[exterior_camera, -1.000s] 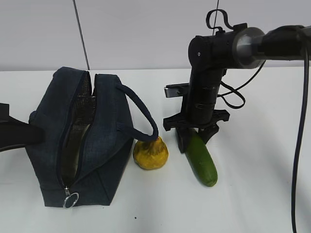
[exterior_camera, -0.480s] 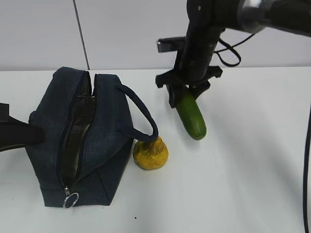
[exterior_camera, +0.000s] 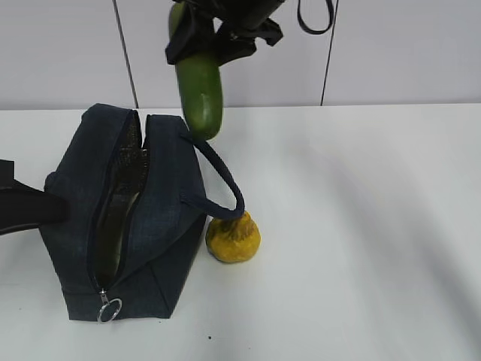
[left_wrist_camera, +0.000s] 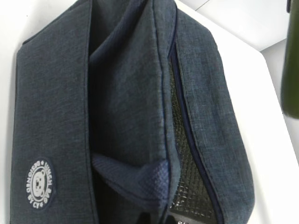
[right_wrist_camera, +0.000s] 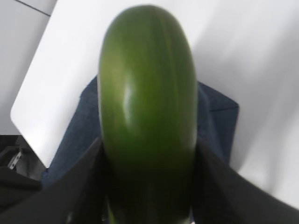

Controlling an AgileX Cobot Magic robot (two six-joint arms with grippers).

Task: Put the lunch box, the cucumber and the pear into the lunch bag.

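Observation:
My right gripper (exterior_camera: 219,36) hangs at the top of the exterior view, shut on the dark green cucumber (exterior_camera: 200,89). The cucumber (right_wrist_camera: 147,102) points down over the far end of the navy lunch bag (exterior_camera: 161,218), whose zipper stands open on silver lining. The yellow-orange pear (exterior_camera: 234,239) sits on the table against the bag's right side, under a handle loop (exterior_camera: 222,177). At the bag's left side, my left gripper (left_wrist_camera: 156,220) is shut on the bag's other handle strap (left_wrist_camera: 135,179). The lunch box is out of view.
White table (exterior_camera: 361,226) runs out to the right of the bag, with a grey panelled wall (exterior_camera: 406,53) behind. The zipper's metal ring pull (exterior_camera: 110,309) lies at the bag's near end. The left arm (exterior_camera: 26,207) comes in from the left edge.
The right gripper lifted the cucumber off the table beside the pear and carried it up and left to above the bag's far end. Bag, pear and left arm stayed put.

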